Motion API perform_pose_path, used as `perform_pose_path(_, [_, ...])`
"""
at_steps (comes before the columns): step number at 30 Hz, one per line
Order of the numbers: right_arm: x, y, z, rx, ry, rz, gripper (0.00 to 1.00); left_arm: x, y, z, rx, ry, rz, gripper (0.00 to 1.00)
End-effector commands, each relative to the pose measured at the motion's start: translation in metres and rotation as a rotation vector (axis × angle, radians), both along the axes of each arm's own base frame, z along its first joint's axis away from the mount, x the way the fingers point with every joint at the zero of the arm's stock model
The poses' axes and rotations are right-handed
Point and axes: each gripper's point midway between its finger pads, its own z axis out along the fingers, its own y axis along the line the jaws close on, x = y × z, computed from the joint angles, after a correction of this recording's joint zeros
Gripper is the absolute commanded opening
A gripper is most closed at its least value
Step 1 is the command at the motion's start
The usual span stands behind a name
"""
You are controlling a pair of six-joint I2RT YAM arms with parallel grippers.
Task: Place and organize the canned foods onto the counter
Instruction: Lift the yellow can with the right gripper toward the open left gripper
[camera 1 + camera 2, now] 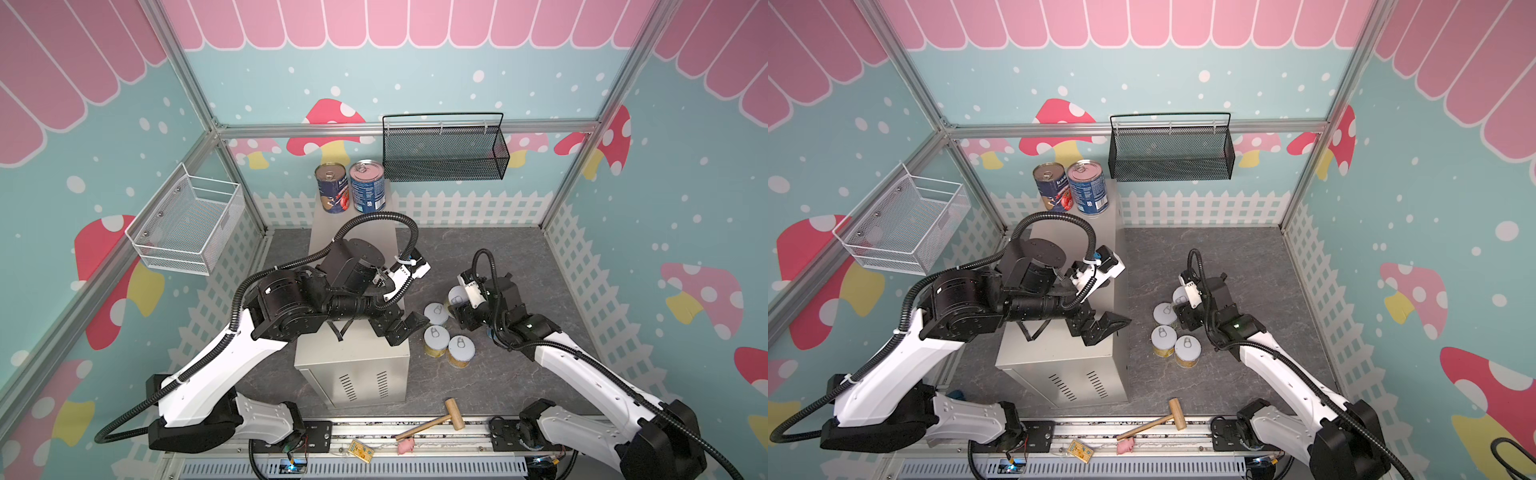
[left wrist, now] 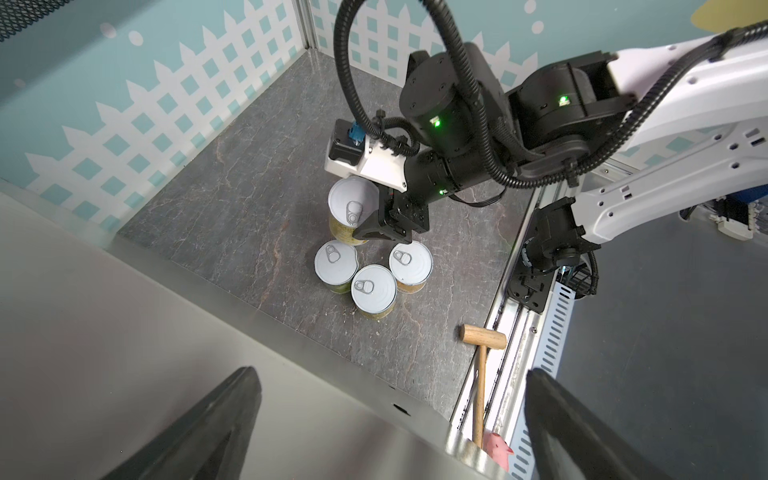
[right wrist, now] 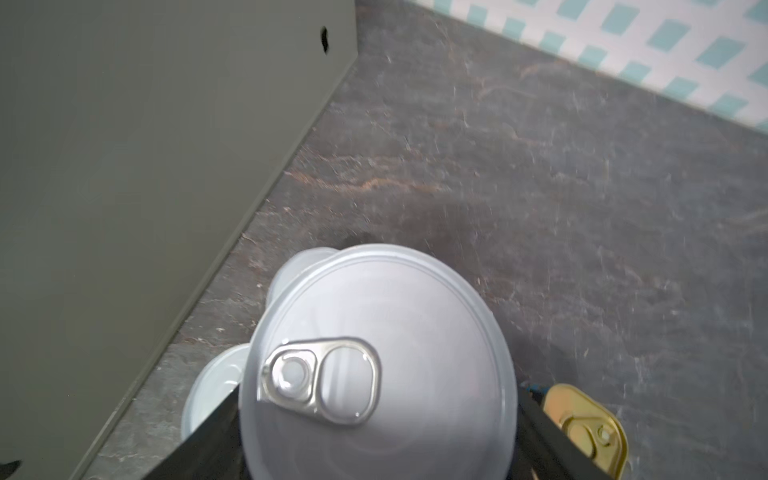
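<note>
My right gripper [image 3: 378,424] is shut on a short yellow-label can [image 2: 353,205], its fingers on either side of the silver pull-tab lid [image 1: 457,296]. The can sits slightly higher than three more short cans [image 1: 436,313] [image 1: 435,338] [image 1: 460,349] clustered on the grey floor right of the counter [image 1: 353,361]. Two tall blue-label cans [image 1: 331,187] [image 1: 368,185] stand at the counter's far end. A gold-topped tin [image 3: 590,428] lies beside the right gripper. My left gripper [image 1: 405,328] hangs open and empty just past the counter's right edge.
A wooden mallet [image 1: 432,419] lies by the front rail, with a pink toy [image 1: 405,446] and a small yellow item [image 1: 360,449]. A black mesh basket [image 1: 444,153] hangs on the back wall. A white wire basket [image 1: 187,220] hangs on the left wall.
</note>
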Motion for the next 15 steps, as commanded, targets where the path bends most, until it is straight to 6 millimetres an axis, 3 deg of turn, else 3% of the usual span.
perform_pose_path(1, [-0.004,0.019,0.058,0.072,-0.119,0.133,0.67,-0.006,0.005,0.007,0.002,-0.03,-0.032,0.99])
perform_pose_path(15, [-0.056,0.066,0.179,0.296,-0.167,0.504,0.65,0.003,0.022,0.003,0.002,-0.119,0.034,0.99])
